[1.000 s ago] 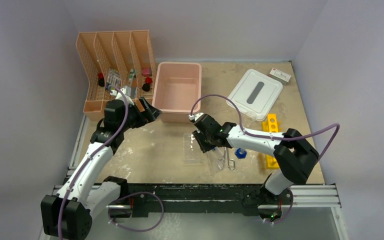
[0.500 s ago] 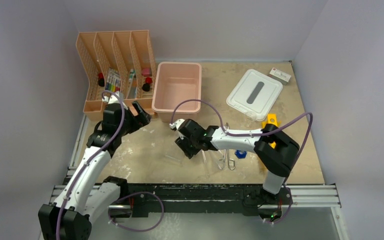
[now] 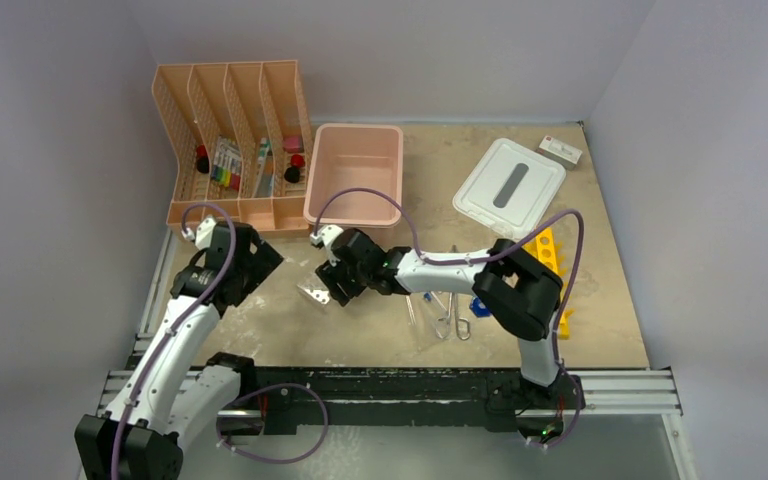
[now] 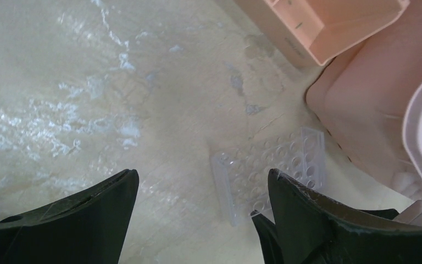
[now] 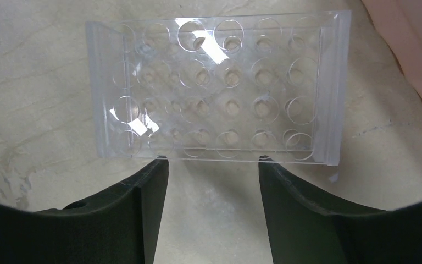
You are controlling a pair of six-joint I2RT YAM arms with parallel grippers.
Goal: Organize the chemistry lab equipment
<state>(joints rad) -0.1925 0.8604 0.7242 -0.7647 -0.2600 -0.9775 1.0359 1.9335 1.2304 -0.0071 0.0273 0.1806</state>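
The clear plastic multi-hole tube tray (image 3: 314, 293) lies flat on the table, left of centre. In the right wrist view the tray (image 5: 214, 88) sits just beyond my right gripper (image 5: 213, 162). That gripper is open, its fingertips (image 5: 159, 165) at the tray's near edge with nothing between them. My left gripper (image 4: 200, 181) hangs open over bare table, the tray (image 4: 272, 168) ahead to its right. From above, the left gripper (image 3: 260, 262) is left of the tray. Metal scissors (image 3: 452, 315), a blue-capped tube (image 3: 480, 305) and a yellow holed rack (image 3: 550, 262) lie right of centre.
A pink bin (image 3: 355, 215) stands behind the tray, its white lid (image 3: 510, 187) at the back right. The peach slotted organizer (image 3: 230, 130) with small items fills the back left. A small white box (image 3: 561, 150) lies in the far right corner.
My right gripper moved the clear tray leftward across the table and opened its jaws off it. My left arm drew back from the organizer toward the near left.
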